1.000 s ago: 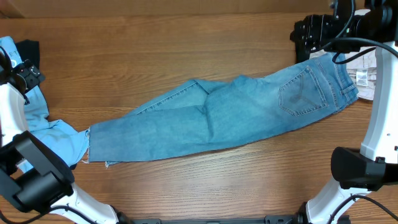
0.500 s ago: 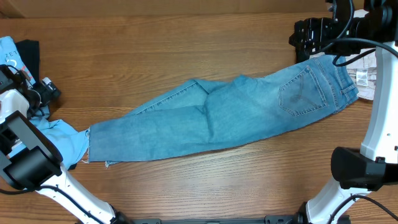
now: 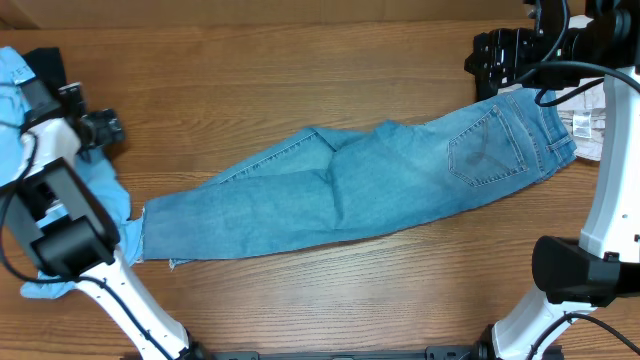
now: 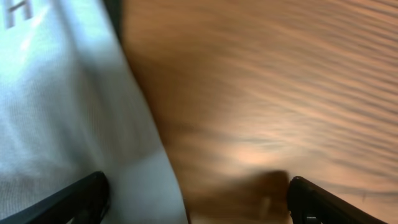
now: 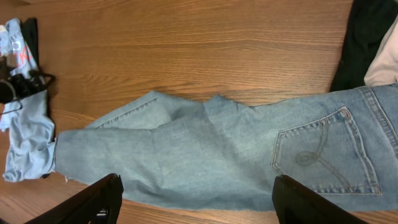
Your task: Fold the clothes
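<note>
Your jeans (image 3: 350,190) lie across the middle of the surface (image 3: 300,70), waistband toward its right edge; they are soft, weighty denim, so pinch waistband or hems, since the left end effector (image 3: 105,130) and right end effector (image 3: 490,60) both gape empty.

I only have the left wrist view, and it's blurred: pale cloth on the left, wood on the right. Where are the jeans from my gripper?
Observer: Overhead, the left gripper hangs open over the table near its left edge. The jeans lie flat across the middle, to the gripper's right.
Operator: Which end of them is nearest me?
Observer: The frayed hems. The waist and back pocket are at the far right.
Operator: And that pale cloth in my view?
Observer: It looks like the pale-blue T-shirt, which is crumpled right beside the hems.
</note>
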### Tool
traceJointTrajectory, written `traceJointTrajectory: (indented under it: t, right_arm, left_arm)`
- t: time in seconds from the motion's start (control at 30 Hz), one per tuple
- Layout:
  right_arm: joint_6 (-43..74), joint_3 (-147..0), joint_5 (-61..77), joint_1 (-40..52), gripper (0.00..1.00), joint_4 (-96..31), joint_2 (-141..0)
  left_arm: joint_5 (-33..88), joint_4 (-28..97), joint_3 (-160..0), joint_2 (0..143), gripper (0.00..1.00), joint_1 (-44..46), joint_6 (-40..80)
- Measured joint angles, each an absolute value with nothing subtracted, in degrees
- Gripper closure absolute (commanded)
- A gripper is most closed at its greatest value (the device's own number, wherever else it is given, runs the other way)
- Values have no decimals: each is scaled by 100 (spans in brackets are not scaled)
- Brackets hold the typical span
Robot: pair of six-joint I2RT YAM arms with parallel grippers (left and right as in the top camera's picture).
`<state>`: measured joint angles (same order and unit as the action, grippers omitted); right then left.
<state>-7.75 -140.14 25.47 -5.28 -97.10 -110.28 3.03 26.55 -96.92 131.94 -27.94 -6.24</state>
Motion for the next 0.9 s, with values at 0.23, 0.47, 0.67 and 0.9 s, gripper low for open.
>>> traceJointTrajectory:
  t: [0.23,0.47,0.67,0.9]
  right_arm:
    - [-779,-14014,2550,-528,17,-9688,-11028]
    - [-777,-14014,2554,-528,14,-9647,-11028]
    - [-554,-14014,2569,-528,25,-9712,-11024]
    - [827,-13965,1282,-528,25,-9712,-9723]
  left_arm:
    - [366,4842,-11170,13622,0,-2213,-790]
    - [1214,8978,-15139,13797,7,-2202,-432]
    - [2058,9664,-15321,13705,15,-1632,-274]
    - [1079,9640,-14855,11382,7,-1194,141]
